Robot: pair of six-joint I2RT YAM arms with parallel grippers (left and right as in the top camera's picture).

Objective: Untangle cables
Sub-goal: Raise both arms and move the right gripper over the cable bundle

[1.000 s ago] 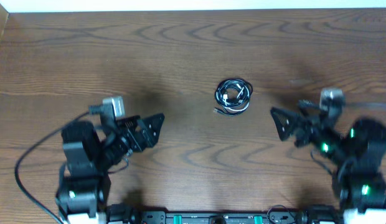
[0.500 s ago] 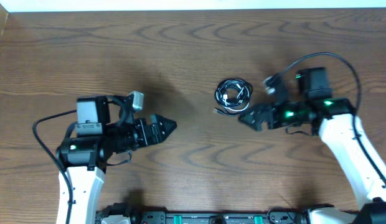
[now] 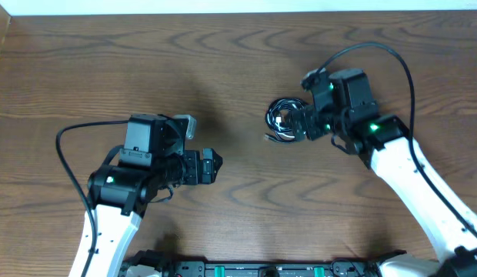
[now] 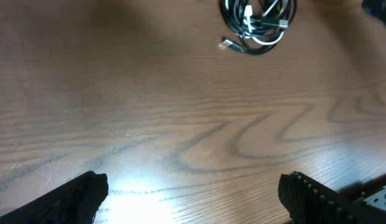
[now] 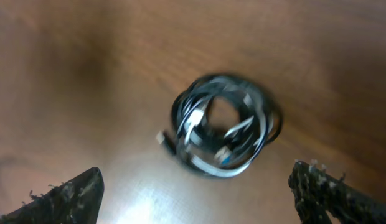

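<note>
On the wooden table (image 3: 223,61), right of centre, lies a small coil of cables (image 3: 287,121).
Seen from overhead, the right gripper (image 3: 304,125) is at the coil's edge, its dark tips merging with the cable, so contact cannot be judged. Its wrist view is blurred, with the fingers spread wide below the coil. The left gripper (image 3: 212,167) is well apart from the coil, its fingers likewise spread, and its wrist view cuts off the coil's top.

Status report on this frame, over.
Left gripper open, short of cable coil. Right gripper open, above the coil. Coil tangled, ungripped. Nothing in the way.
</note>
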